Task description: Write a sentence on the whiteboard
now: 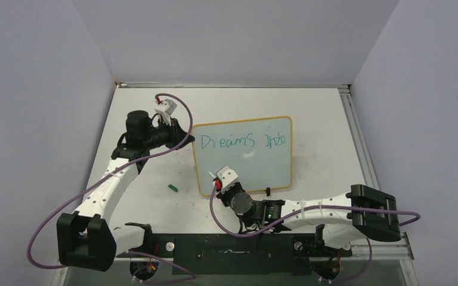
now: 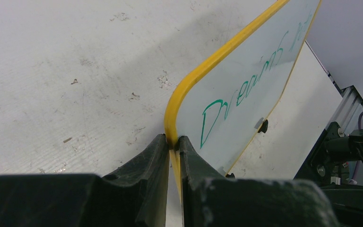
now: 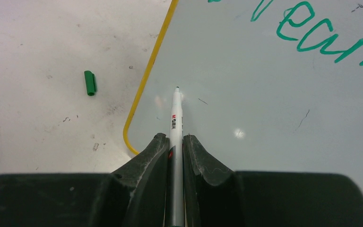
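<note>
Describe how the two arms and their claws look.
The left arm and right arm have white links, black joint housings and a looping purple cable each. A small white camera block with a red plug sits on each wrist. The left claw and right claw have black, scuffed, tapering fingers.

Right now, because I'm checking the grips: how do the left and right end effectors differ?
The left end effector pinches the yellow edge of the whiteboard; the right end effector pinches a marker. The left is at the board's far-left corner, the right over its near-left corner. Both are shut on something.
</note>
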Tool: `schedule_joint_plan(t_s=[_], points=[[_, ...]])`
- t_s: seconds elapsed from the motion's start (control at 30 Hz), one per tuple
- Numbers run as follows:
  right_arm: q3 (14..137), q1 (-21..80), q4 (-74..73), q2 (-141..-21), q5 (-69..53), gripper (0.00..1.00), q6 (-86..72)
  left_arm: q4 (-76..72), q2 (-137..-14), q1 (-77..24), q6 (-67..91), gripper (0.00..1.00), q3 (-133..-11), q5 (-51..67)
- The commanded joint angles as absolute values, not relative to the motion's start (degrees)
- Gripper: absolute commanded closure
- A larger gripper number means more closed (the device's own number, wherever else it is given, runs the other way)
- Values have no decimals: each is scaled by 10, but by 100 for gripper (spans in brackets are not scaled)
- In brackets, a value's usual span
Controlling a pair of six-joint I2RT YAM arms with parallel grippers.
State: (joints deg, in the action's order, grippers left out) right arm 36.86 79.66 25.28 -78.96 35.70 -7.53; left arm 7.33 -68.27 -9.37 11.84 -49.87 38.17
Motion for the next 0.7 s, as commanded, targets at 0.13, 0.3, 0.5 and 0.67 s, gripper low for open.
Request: schedule_joint_plan(t_s=[0.13,0.3,0.5,0.67], points=[[414,801,279,-820,395,95,-80,64,-668,-100,123,100,-513,383],[425,800,270,-835,417,95,-81,64,-667,-100,123,100,-513,383],[434,799,247,-845,437,95,-91,64,-666,-100,123,100,-513,384],[432,797,220,-841,456,95,-107,64,-665,-100,123,100,-512,385]])
